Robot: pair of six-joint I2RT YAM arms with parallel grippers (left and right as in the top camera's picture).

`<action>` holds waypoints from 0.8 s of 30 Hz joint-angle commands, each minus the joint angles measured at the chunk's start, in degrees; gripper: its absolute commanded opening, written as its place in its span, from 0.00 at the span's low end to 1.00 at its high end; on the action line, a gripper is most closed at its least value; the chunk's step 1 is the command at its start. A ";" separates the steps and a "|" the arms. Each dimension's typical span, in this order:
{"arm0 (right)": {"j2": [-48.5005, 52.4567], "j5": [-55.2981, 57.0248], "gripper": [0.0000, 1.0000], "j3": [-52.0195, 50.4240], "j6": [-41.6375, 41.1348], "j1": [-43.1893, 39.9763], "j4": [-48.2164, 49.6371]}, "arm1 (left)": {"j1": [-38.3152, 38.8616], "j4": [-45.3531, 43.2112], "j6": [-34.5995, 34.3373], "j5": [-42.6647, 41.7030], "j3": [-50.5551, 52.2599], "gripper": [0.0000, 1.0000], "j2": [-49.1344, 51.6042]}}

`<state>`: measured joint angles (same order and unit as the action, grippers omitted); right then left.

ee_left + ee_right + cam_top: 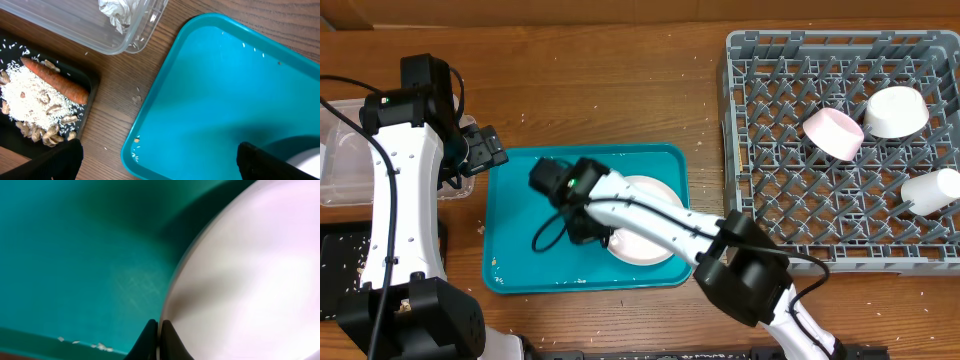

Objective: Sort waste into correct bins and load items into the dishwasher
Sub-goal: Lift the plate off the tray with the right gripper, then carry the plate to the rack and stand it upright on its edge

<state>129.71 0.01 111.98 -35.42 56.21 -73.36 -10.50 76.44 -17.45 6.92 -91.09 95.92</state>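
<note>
Pinching the left rim of the plate, the right claw is gripping that thin edge, with its two fingers nearly meeting around it. The plate is lying flat on the right half of the teal tray, well apart from the rack at the far right, where two bowls and a cup are already sitting among the pegs.

The plate is looking stiff, smooth and probably slippery, and likely breakable if dropped. A grip this close to the edge is leaving most of its weight hanging out to one side, so it is likely going to sag or slide as it rises. Taking a deeper bite on the rim seems safer.

The left claw is hanging wide open and holding nothing, over the left edge of the teal tray. Beside it, the tub is holding the crumpled tissue, and the black tray is carrying the carrot and rice.
</note>
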 commanded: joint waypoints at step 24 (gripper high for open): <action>-27.93 -57.13 0.04 10.32 43.15 -70.49 -23.28 | 0.04 -0.09 0.09 0.55 0.00 1.00 0.20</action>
<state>100.79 -44.18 125.05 -3.42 -12.01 -94.76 -10.50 76.44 -17.45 6.92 -91.09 95.92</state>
